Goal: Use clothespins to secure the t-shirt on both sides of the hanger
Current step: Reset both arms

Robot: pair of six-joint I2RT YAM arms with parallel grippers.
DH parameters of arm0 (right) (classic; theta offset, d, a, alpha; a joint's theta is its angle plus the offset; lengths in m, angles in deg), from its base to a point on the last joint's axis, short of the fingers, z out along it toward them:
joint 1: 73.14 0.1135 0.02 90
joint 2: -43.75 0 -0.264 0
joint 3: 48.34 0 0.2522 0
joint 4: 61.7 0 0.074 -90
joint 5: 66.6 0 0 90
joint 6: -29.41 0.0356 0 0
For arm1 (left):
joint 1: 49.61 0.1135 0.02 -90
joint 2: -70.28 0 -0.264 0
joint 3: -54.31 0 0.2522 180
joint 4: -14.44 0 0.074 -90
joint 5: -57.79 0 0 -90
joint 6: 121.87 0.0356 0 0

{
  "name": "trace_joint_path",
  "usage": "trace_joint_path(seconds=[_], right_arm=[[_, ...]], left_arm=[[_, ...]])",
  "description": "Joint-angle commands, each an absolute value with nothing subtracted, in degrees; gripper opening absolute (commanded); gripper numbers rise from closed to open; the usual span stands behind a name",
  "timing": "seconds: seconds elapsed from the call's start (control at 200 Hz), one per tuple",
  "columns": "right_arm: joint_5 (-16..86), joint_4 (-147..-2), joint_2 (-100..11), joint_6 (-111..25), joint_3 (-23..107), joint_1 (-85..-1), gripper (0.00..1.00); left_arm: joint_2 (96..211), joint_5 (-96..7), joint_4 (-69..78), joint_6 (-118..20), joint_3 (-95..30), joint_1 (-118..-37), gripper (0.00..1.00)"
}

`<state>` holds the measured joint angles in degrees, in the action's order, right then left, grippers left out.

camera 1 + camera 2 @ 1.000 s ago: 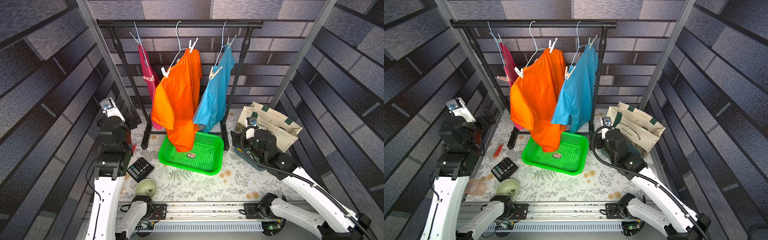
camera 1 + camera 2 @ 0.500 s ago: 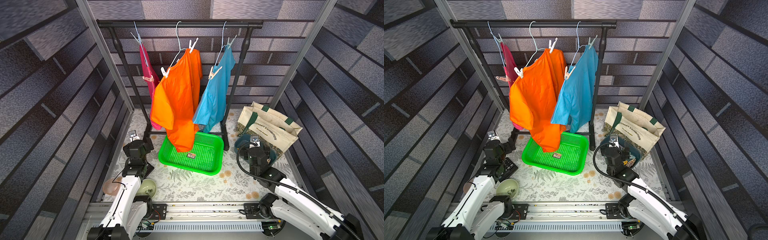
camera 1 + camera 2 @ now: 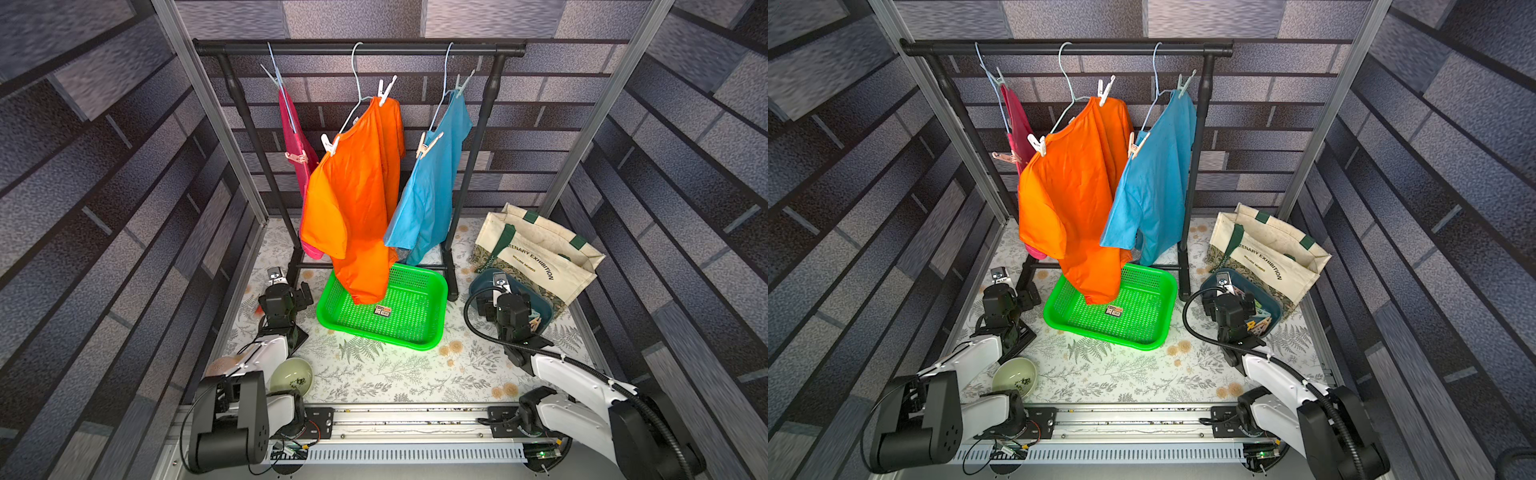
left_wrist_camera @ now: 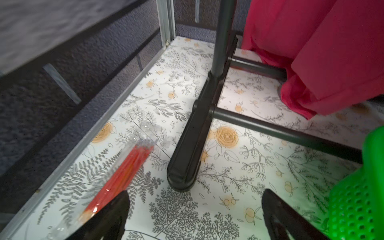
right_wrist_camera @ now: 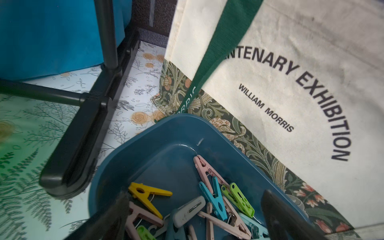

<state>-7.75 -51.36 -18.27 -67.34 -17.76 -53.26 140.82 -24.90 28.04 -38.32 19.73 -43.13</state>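
Right under the right gripper [image 5: 196, 193] sits the bin [image 5: 145, 145], where the spare clothespins [image 5: 214, 199] lie flat in a jumble with their long axes pointing every which way. A pink pin [image 5: 204, 170] just ahead of the fingertips runs lengthwise away from the gripper, while a yellow pin [image 5: 148, 195] by one finger lies crosswise. That gripper is spread wide with nothing in it, hanging just above the heap, and the bag [image 5: 291, 62] stands close ahead of it. The left gripper [image 4: 195, 194] is just as wide and just as empty, low over the table. It has the rack foot [image 4: 191, 149] ahead of it, red sticks [image 4: 120, 176] in a clear wrap beside one finger and the basket [image 4: 357, 197] beside the other. Farther out and well above both grippers, between them, the orange t-shirt [image 3: 353, 199] hangs on its hanger [image 3: 350, 115]. A far white pin [image 3: 385, 89] and a near white pin [image 3: 329, 144] sit on its two shoulders, each standing tails up with jaws down on the cloth. A second ago both arms were reared up high, the left by the wall and the right before the bag. They have since folded down to the table, and the shirt and its pins have not shifted.
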Motion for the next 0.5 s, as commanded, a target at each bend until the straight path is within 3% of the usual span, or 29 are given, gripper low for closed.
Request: trace_joint_path(seconds=[0.0, 0.351, 0.491], right_arm=[[-0.46, -44.32, -21.04, -64.92, -18.77, -56.55, 1.0], [7.76, -28.6, -38.76, -70.69, -13.28, -60.25, 1.0], [13.7, -28.13, -37.37, -68.55, -14.82, -63.34, 1.0]], left_arm=[[143.85, -29.44, 34.57, -38.54, 19.15, -42.49, 1.0], [158.58, -35.05, 51.12, -36.4, 18.55, -43.34, 1.0], [158.5, -38.82, 49.72, -34.78, 17.82, -43.37, 1.0]])
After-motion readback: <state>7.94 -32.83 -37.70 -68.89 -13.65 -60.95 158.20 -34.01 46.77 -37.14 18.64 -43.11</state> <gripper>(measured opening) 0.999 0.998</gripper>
